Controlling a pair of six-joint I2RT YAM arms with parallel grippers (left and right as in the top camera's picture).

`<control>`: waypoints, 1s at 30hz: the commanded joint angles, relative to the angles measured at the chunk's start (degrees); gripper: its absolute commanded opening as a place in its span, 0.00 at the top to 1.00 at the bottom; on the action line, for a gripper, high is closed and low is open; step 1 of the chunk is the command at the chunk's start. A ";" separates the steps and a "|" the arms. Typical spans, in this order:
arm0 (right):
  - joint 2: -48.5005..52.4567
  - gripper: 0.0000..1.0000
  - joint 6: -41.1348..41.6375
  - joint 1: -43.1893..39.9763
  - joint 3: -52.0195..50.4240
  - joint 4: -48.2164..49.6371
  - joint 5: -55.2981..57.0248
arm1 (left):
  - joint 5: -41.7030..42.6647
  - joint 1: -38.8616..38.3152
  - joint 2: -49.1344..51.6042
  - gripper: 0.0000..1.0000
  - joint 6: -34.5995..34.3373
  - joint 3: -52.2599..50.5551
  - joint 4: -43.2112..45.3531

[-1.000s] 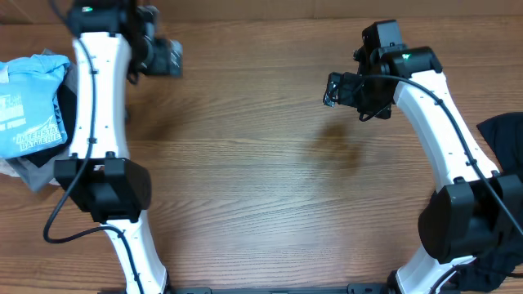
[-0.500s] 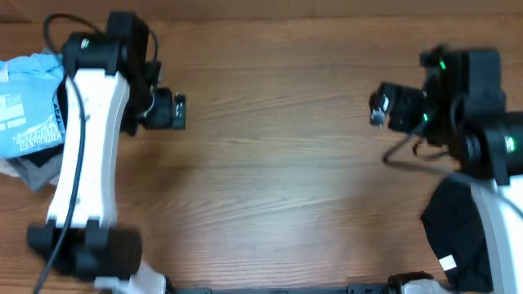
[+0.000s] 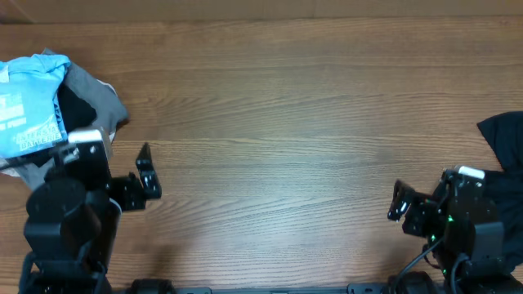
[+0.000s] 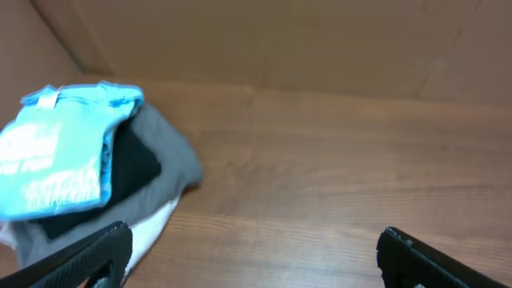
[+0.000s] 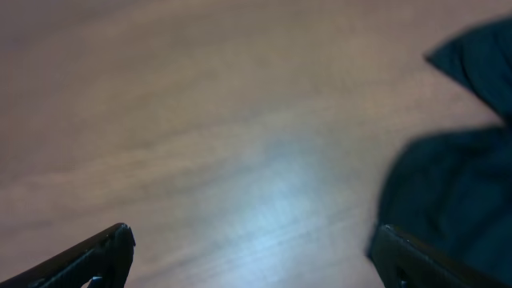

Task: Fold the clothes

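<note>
Sky-blue fabric with white lettering is seen at the far left edge of the wooden counter (image 3: 270, 98), where the sky-blue T-shirt (image 3: 29, 106) (image 4: 56, 156) is bunched on top of a small pile. Under it a black layer (image 3: 75, 110) (image 4: 132, 172) is tucked, and a grey garment (image 3: 98, 94) (image 4: 168, 160) is spread beneath both, reaching out towards the middle of the counter. In the left wrist view a white piece (image 4: 148, 232) is shown at the near side of the pile, under the grey.

The left arm (image 3: 65, 220) is drawn in at the near left corner. The left jaws are spread wide and nothing is held between them; only bare wood is framed by the two black fingers (image 4: 88, 256). The pile is left ahead of them and to the left, near but not touched.

A separate black garment (image 3: 502, 139) (image 5: 448, 192) is laid at the right edge of the counter, well apart from the pile. Its shape is cut off by the frame, so how it is arranged cannot be told. The right arm (image 3: 470, 237) is tucked at the near right corner, just beside this garment. The right jaws are likewise held wide apart and nothing is gripped. In the blurred right wrist view the dark cloth is placed ahead and to the right, and whether the cloth is touched by the right-hand finger (image 5: 424, 260) cannot be told.
</note>
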 commanded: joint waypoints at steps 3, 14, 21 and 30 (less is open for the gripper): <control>-0.46 0.00 0.04 -0.11 -0.09 -2.45 1.40 | -1.31 0.22 -1.38 0.00 0.46 -0.79 -6.03; -0.83 0.00 0.02 -0.11 -0.22 -2.29 1.40 | -1.31 0.22 -0.96 0.00 0.46 -0.79 -17.22; -10.05 0.00 -0.04 -0.17 -1.88 -0.15 0.74 | -1.31 0.22 -0.96 0.00 0.46 -0.79 -18.01; -29.42 0.00 -3.50 -1.03 -23.93 25.35 -0.39 | -1.31 0.22 -0.96 0.00 0.46 -0.79 -18.01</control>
